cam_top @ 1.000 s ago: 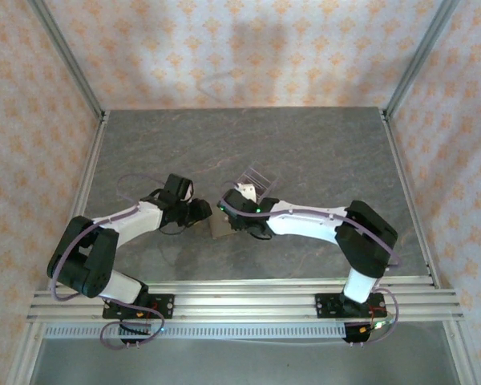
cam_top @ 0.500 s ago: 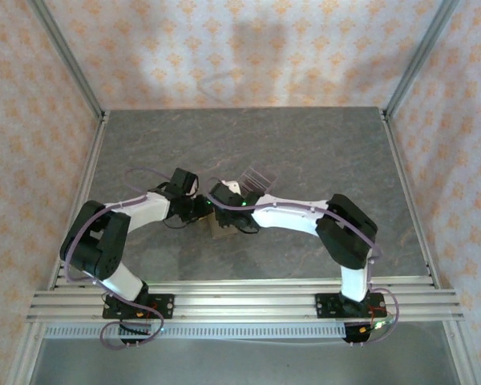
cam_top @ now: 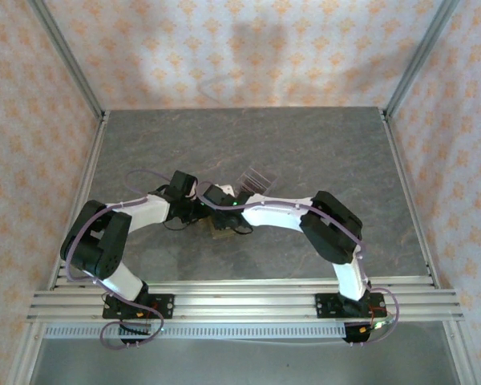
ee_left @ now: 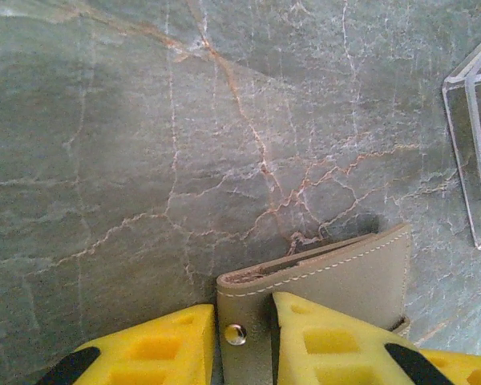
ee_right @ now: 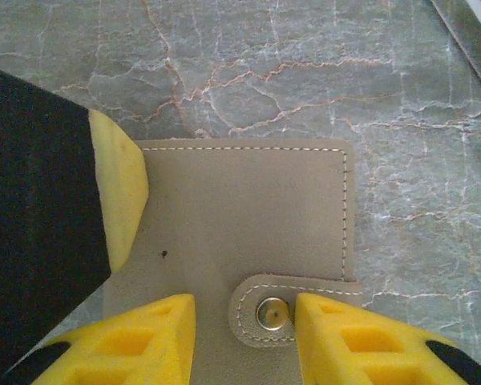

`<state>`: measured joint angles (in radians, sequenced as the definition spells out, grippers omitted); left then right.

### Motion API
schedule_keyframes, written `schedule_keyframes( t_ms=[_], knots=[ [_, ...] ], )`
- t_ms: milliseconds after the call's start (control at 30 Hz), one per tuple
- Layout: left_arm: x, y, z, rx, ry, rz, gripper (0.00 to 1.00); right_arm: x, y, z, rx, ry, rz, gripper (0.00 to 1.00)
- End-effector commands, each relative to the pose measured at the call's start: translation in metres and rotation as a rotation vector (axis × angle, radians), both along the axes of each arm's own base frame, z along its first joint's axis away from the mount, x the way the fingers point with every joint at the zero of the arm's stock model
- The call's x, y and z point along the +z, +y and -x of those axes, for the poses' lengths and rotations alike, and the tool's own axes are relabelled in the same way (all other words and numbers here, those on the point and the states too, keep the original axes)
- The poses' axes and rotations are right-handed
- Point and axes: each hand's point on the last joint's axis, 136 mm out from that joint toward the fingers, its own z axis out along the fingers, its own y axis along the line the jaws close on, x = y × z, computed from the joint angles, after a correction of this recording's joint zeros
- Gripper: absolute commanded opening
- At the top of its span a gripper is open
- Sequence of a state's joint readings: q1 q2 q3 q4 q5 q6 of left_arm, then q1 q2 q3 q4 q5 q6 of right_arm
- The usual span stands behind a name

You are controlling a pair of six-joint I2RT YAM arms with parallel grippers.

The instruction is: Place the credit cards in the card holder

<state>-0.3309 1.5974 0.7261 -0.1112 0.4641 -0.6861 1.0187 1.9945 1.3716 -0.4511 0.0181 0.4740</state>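
The card holder lies on the grey marbled table near its middle, between both arms, with its snap tab closed. We see the right gripper spread over it, one finger on each side of the tab. The left gripper flanks a snap-bearing strip at the holder's edge — whether it pinches, we cannot tell. A clear stand sits near the holder.

Soft, even light; a faint shadow on the back wall, wrist close-ups slightly soft.
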Motion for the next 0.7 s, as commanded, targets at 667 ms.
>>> schedule_keyframes(
  t_ms=[667],
  knots=[
    [-0.019, 0.014, 0.017, -0.009, 0.052, -0.047, 0.23, 0.021, -0.037, 0.009, -0.089, -0.067, 0.076, 0.0]
  ],
)
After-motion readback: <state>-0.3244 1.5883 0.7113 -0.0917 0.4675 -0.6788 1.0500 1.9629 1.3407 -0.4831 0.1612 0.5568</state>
